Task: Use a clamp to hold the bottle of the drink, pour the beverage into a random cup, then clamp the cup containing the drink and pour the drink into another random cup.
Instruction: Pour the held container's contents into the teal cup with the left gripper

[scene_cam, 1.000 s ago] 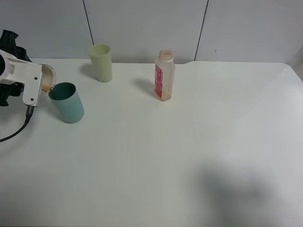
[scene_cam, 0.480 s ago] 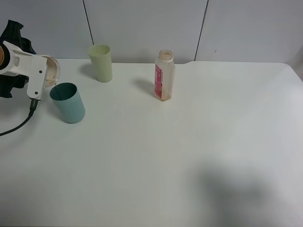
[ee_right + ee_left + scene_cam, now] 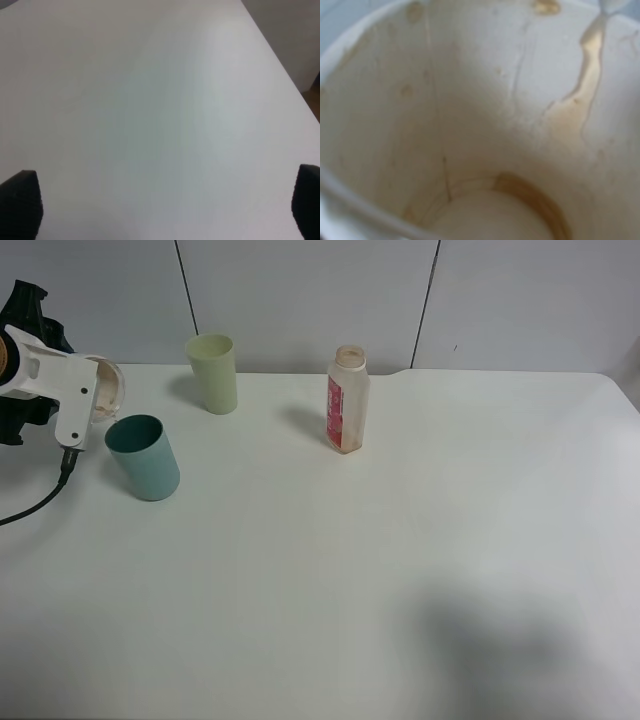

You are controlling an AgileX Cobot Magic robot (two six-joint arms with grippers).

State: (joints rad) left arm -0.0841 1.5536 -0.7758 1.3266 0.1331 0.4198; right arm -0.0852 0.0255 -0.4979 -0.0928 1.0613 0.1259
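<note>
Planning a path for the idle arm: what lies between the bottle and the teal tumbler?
Nothing. In the exterior high view, bare white table runs from the bottle to the teal tumbler. The pale green tumbler stands behind that line.

White left arm housing [image 3: 55,390], black joint behind, trailing black cable [image 3: 40,502], dark right pincer fingertips [image 3: 20,202]

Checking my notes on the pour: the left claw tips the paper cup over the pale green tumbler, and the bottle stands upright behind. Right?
Not quite. The high view shows the left claw tipping the paper cup over the teal tumbler, not the pale green tumbler, which stands apart at the back. The bottle does stand upright.
</note>
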